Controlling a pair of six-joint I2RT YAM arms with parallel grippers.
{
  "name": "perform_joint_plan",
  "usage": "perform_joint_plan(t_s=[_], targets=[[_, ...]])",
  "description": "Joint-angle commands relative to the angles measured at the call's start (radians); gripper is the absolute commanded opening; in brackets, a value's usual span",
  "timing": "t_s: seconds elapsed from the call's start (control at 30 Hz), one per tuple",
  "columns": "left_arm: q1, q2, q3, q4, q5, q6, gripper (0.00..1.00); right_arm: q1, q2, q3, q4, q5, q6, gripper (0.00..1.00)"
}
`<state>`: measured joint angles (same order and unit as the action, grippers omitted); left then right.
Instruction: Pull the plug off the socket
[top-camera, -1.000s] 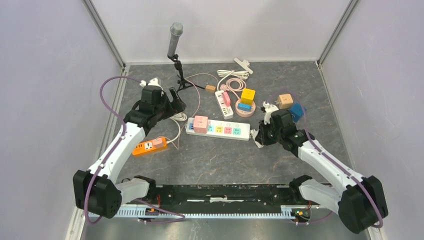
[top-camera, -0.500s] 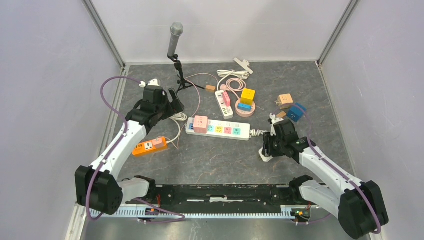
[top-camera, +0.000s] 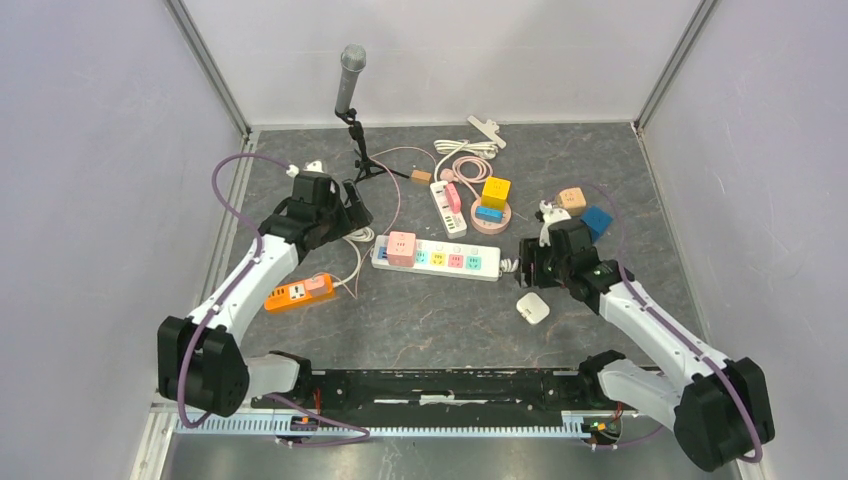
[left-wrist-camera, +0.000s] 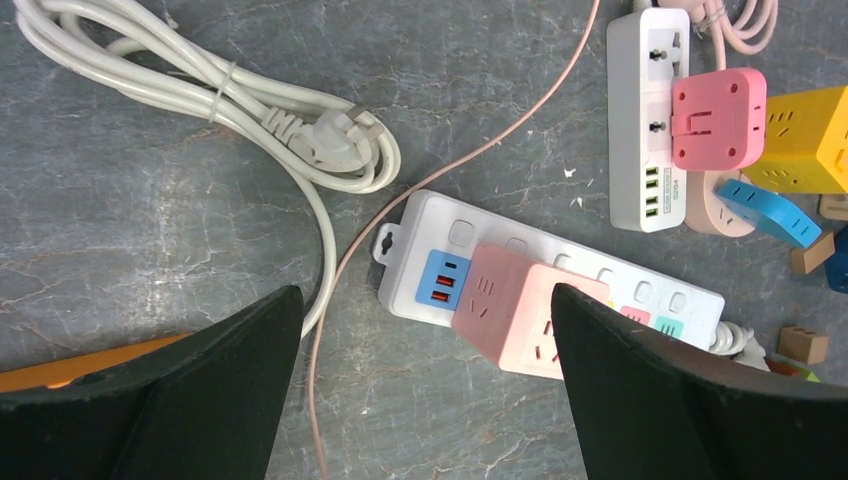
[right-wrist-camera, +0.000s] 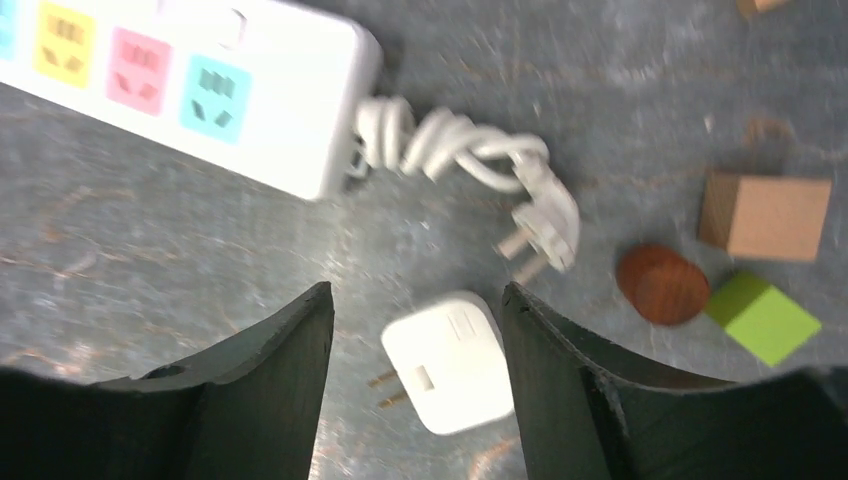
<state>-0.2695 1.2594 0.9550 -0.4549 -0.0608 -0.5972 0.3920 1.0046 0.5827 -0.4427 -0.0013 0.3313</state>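
Right gripper isn't clamping anymore, it's gaping wide, and the one white plug is lying loose at 4 o'clock from the long white power strip. Left gripper is hanging spread too.

A white power strip lies on the grey surface, with a pink cube plug seated at its left end. The right gripper is just off its right end. A white adapter lies loose nearby, closer to the arm bases. The left gripper is beyond the strip's left end.

Grey marbled tabletop is pretty cluttered — white power strip mid-table, loose white plug near it, orange socket block off left
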Motion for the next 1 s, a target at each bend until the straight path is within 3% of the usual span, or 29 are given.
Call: perform_joint_plan(t_s=[0.0, 0.1, 0.2, 0.33, 0.47, 0.7, 0.77, 0.83, 0.97], targets=[[0.007, 0.027, 0.017, 0.014, 0.047, -0.016, 1.00, 0.009, 0.071, 0.103, 0.122, -0.114, -0.019, 0.65], [0.007, 0.055, 0.022, -0.002, 0.092, -0.018, 1.00, 0.047, 0.136, 0.152, 0.180, -0.253, -0.091, 0.59], [0.008, 0.085, 0.023, -0.017, 0.123, -0.021, 1.00, 0.159, 0.157, 0.174, 0.290, -0.247, -0.146, 0.72], [0.007, 0.117, 0.028, -0.028, 0.166, -0.016, 0.94, 0.287, 0.244, 0.250, 0.392, -0.236, -0.205, 0.80], [0.007, 0.137, 0.022, -0.033, 0.191, -0.012, 0.85, 0.357, 0.395, 0.394, 0.379, -0.226, -0.263, 0.81], [0.007, 0.159, -0.003, -0.053, 0.189, -0.012, 0.82, 0.415, 0.598, 0.612, 0.326, -0.164, -0.395, 0.85], [0.009, 0.161, -0.010, -0.053, 0.186, -0.017, 0.81, 0.416, 0.636, 0.650, 0.310, -0.202, -0.450, 0.87], [0.009, 0.164, -0.013, -0.053, 0.186, -0.022, 0.81, 0.424, 0.664, 0.678, 0.281, -0.276, -0.547, 0.98], [0.009, 0.176, -0.012, -0.052, 0.185, -0.023, 0.81, 0.432, 0.687, 0.676, 0.283, -0.271, -0.666, 0.98]])
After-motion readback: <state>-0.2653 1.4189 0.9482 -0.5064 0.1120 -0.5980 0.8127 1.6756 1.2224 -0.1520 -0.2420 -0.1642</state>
